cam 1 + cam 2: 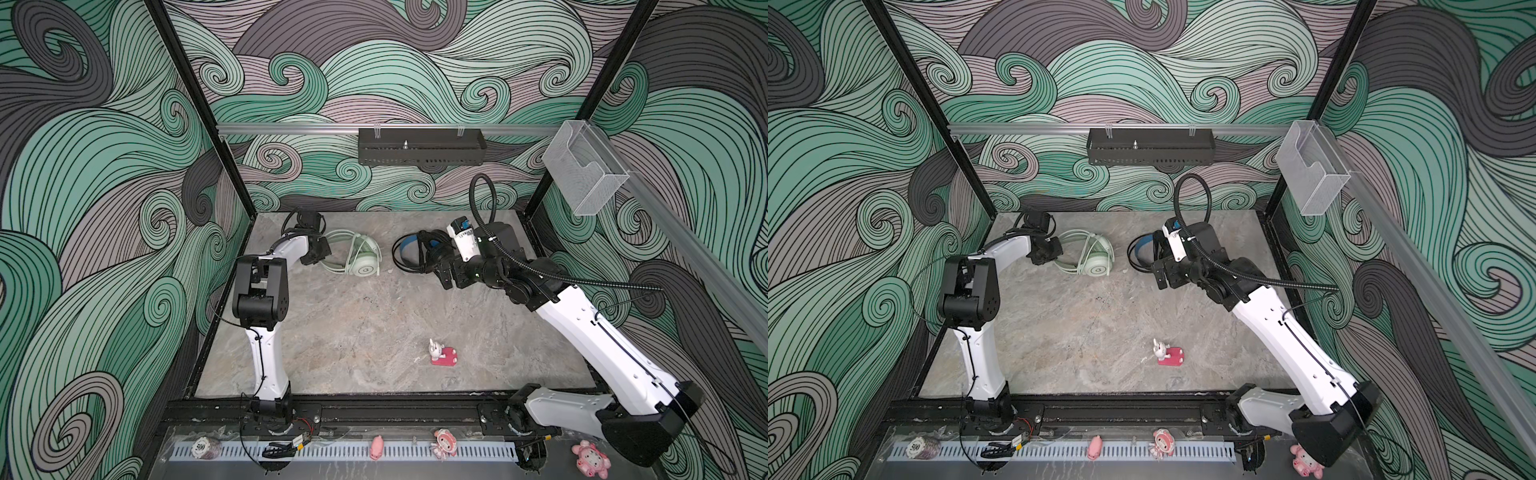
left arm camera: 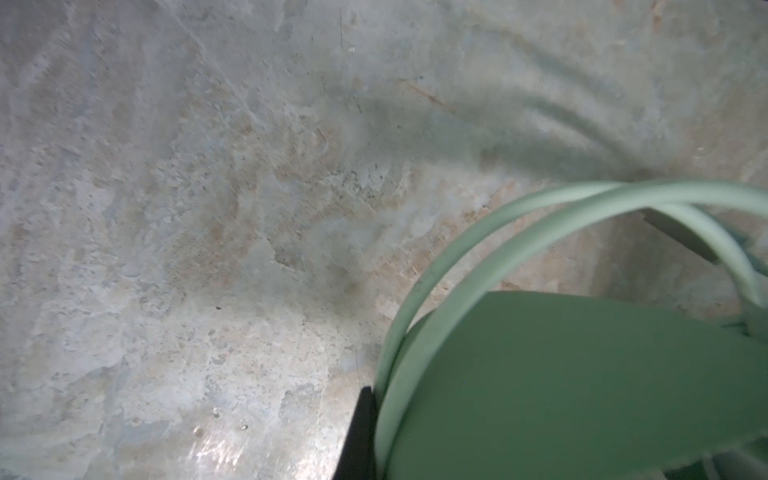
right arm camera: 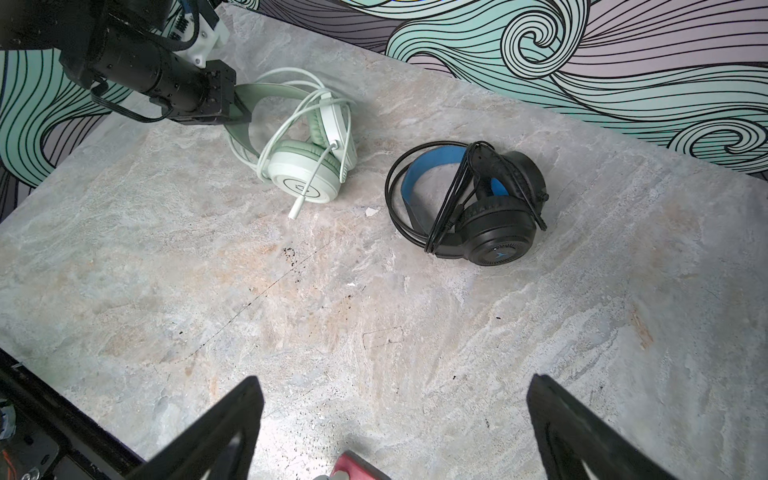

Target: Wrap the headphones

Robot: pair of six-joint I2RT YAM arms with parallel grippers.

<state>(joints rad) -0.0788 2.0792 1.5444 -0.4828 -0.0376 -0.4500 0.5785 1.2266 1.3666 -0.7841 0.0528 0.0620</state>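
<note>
**Inspector:** Firstly, the left side. What does the left gripper (image 3: 240, 107) have?

**Assistant:** Its jaws are closed tight on the headband of the mint-green headset (image 3: 307, 166). That set lies on its side at the far left of the table (image 1: 353, 332). The whitish cable (image 3: 286, 124) hangs in loose loops about band and cups. Where its plug end lies, I cannot tell. A straight white stalk (image 3: 309, 187), seemingly the microphone, crosses the near cup and points at the table.

**Inspector:** And to the right?

**Assistant:** The black headset (image 3: 490, 216) lies on the far side, right of centre and apart from the green one. Its black cable (image 3: 446, 203) is wound across the blue-lined band, and nothing grips it.

**Inspector:** The right gripper (image 3: 395, 380)?

**Assistant:** It is spread wide and empty, hovering above the table just near of the black set.

**Inspector:** Which step is in hand?

**Assistant:** By my judgement, the winding of the green set is closing out. The band is held and the turns are on but slack. The black set appears finished.

**Inspector:** What does the next move call for?

**Assistant:** Probably the left gripper lets go of the band and draws back while the right stays clear. It needs a clean release of the band. A careless pull could slide the turns off.
</note>
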